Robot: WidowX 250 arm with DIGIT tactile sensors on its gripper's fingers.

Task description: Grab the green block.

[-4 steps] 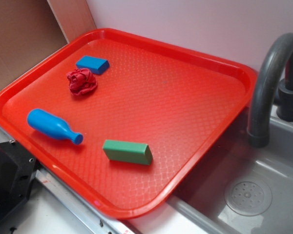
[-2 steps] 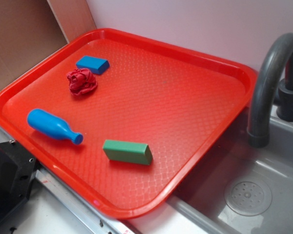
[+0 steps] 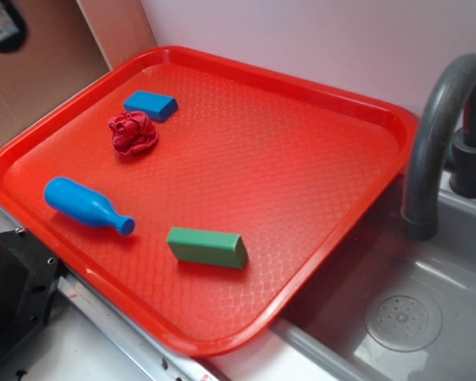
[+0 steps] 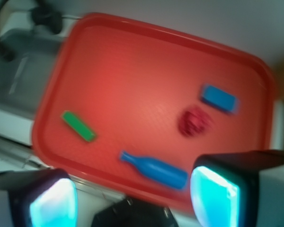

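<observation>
While hanging high above the tray (image 4: 52, 94), gripper (image 4: 132, 196) spread wide, nothing between the two fingers (image 4: 213, 194), only air and the near tray rim. Wrist picture blurred, so fine details not readable.

Green block (image 3: 207, 247) standing on its long narrow side on the tray, near the front rim, alone, touching nothing. In the wrist view, same block (image 4: 78, 126) well apart from the gripper, toward the tray's sink-side edge.

Blue bottle (image 3: 87, 205) lying on its side on the tray, just left of the green block, neck pointing toward it, not touching. Red crumpled lump (image 3: 132, 132) farther back on the tray, behind the bottle. Small blue block (image 3: 151, 105) just behind the lump, close to the tray's back-left rim, apart from it by a small gap.

Grey sink (image 3: 428, 317) right of the tray, with drain (image 3: 402, 320) at the bottom. Dark curved faucet (image 3: 436, 135) standing beside the tray's right corner. In the exterior view, only a small dark piece visible in the upper left corner, beyond the tray.
</observation>
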